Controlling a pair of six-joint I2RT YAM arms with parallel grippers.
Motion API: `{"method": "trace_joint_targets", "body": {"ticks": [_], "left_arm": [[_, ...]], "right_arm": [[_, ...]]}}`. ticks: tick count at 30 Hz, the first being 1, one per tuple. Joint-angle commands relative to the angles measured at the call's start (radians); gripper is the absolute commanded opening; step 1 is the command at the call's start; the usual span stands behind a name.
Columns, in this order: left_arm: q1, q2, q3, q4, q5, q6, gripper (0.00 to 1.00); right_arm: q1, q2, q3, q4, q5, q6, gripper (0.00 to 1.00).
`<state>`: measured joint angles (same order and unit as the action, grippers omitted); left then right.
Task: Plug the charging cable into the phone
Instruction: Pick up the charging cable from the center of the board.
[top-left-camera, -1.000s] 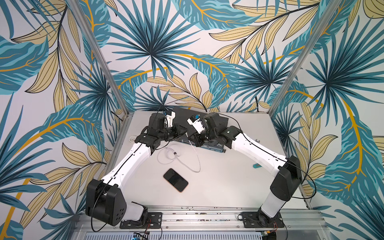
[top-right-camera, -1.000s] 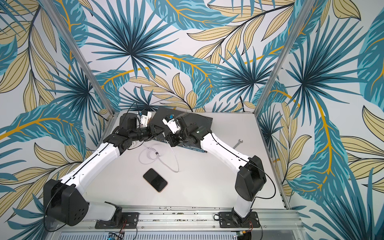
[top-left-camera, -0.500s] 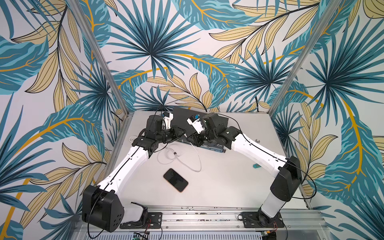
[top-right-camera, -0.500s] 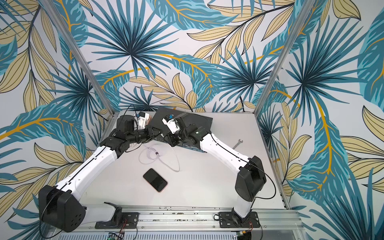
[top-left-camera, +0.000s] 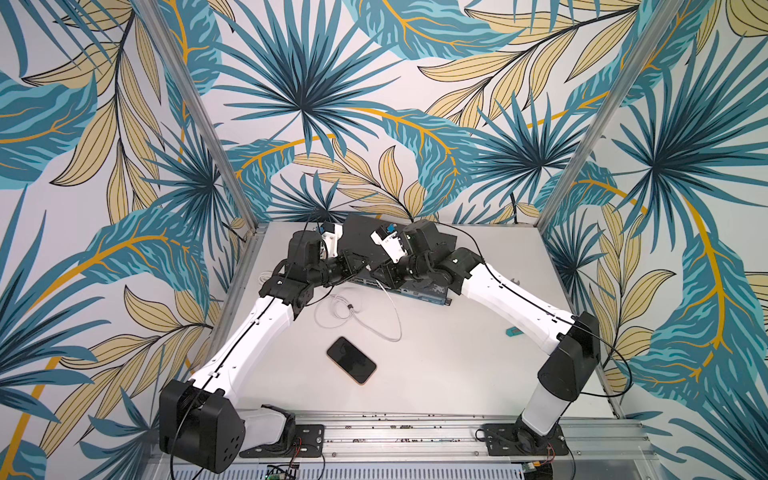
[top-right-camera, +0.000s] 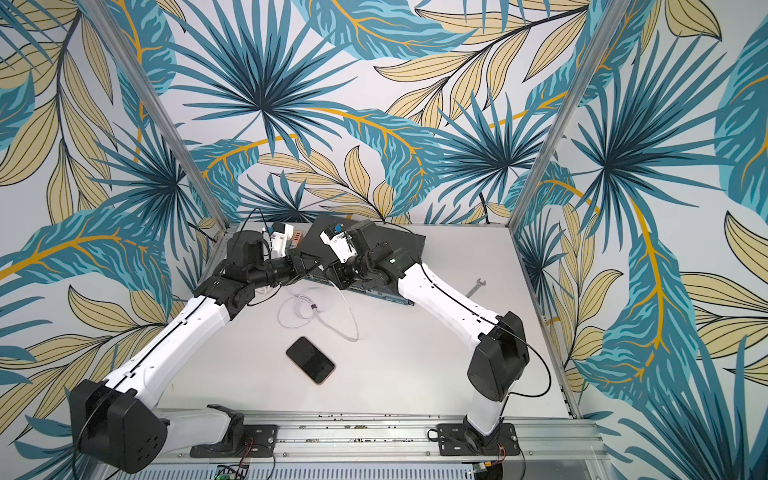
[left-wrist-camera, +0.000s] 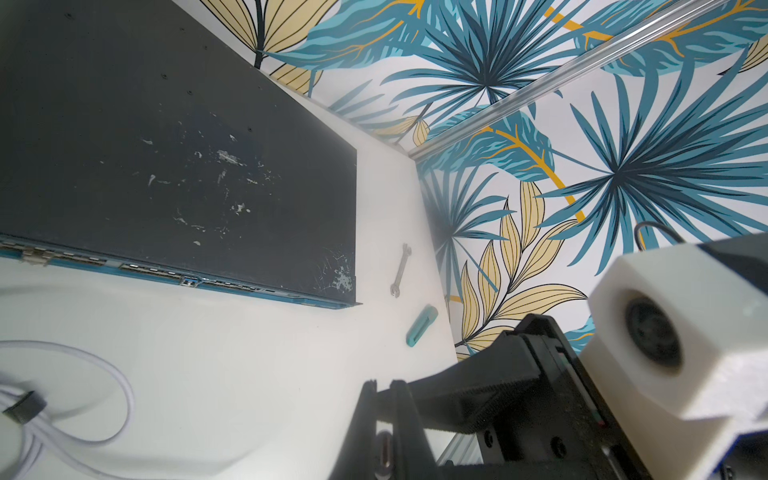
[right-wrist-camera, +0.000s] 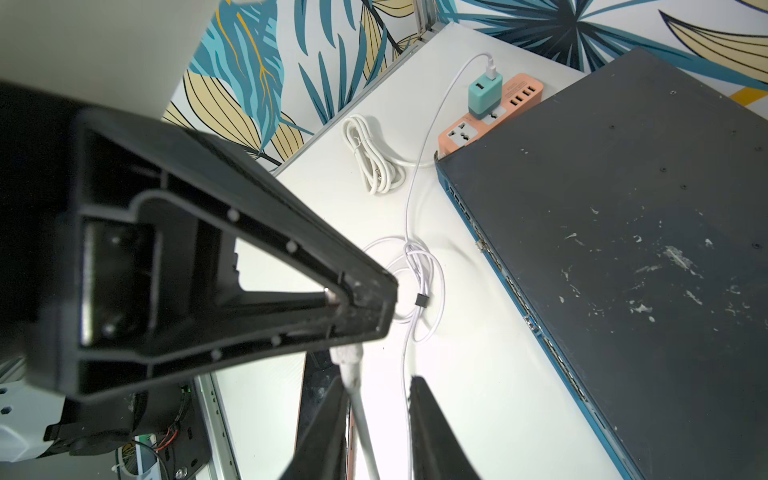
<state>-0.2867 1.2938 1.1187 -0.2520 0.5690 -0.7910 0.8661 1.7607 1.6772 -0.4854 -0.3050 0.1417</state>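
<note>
The left gripper (top-left-camera: 365, 269) is shut on the cable's connector, above the table (top-left-camera: 457, 374) in front of the switch (top-left-camera: 419, 286) near the back edge. The right gripper (top-left-camera: 376, 272) faces it, fingers narrowly apart around the same cable. The phone (top-left-camera: 351, 360) lies face up mid-table, toward the front edge

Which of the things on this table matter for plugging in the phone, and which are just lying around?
For the job: charging cable, phone, teal charger feeding the cable, orange power strip.

Lying about: network switch, wrench, small teal piece, coiled white cord.
</note>
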Motion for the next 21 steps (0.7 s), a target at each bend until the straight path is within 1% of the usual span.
{"method": "trace_joint_targets", "body": {"ticks": [1,5,7,16,19,21], "left_arm": [[-0.004,-0.020,-0.004,-0.023,0.035,0.019,0.00],[-0.004,-0.018,0.002,-0.023,0.033,0.021,0.00],[-0.004,-0.018,0.005,-0.054,0.026,0.025,0.00],[-0.003,-0.013,0.017,-0.068,0.025,0.035,0.00],[-0.003,-0.014,0.014,-0.065,0.027,0.033,0.00],[-0.003,-0.016,0.008,-0.064,0.026,0.032,0.00]], "right_arm": [[0.007,0.031,0.032,0.017,0.024,0.000,0.29],[0.015,0.045,0.058,0.008,0.030,-0.002,0.29],[0.018,0.052,0.069,0.005,0.031,-0.002,0.29],[0.024,0.052,0.063,0.002,0.062,0.001,0.27],[0.026,0.052,0.064,0.008,0.091,0.007,0.22],[0.026,0.052,0.064,0.011,0.119,0.011,0.16]]}}
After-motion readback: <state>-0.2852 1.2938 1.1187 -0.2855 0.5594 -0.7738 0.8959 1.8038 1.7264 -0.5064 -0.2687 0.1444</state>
